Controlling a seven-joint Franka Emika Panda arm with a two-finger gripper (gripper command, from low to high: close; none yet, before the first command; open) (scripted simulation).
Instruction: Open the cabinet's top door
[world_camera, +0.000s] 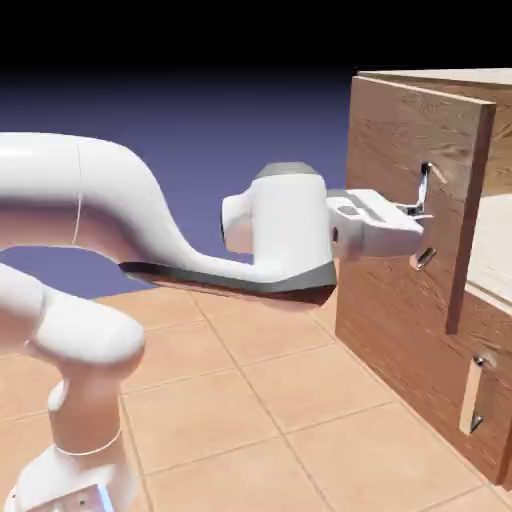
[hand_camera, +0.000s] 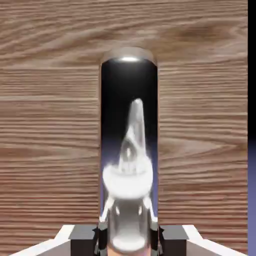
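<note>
The cabinet (world_camera: 395, 330) of brown wood grain stands at the right of the exterior view. Its top door (world_camera: 390, 140) stands slightly ajar, with its free edge out from the body and pale interior showing behind it. My gripper (world_camera: 414, 216) is shut on the top door's vertical silver handle (world_camera: 425, 178), about midway along the bar. In the hand view the shiny handle (hand_camera: 129, 125) fills the middle against the wood of the door (hand_camera: 50, 125). My gripper (hand_camera: 129, 237) has its dark fingertips (hand_camera: 82, 234) pressed to either side of the bar.
Below the top door is the lower panel with its shorter metal handle (world_camera: 476, 395). The white arm stretches level from the exterior view's left, above a tan tiled floor (world_camera: 250, 400).
</note>
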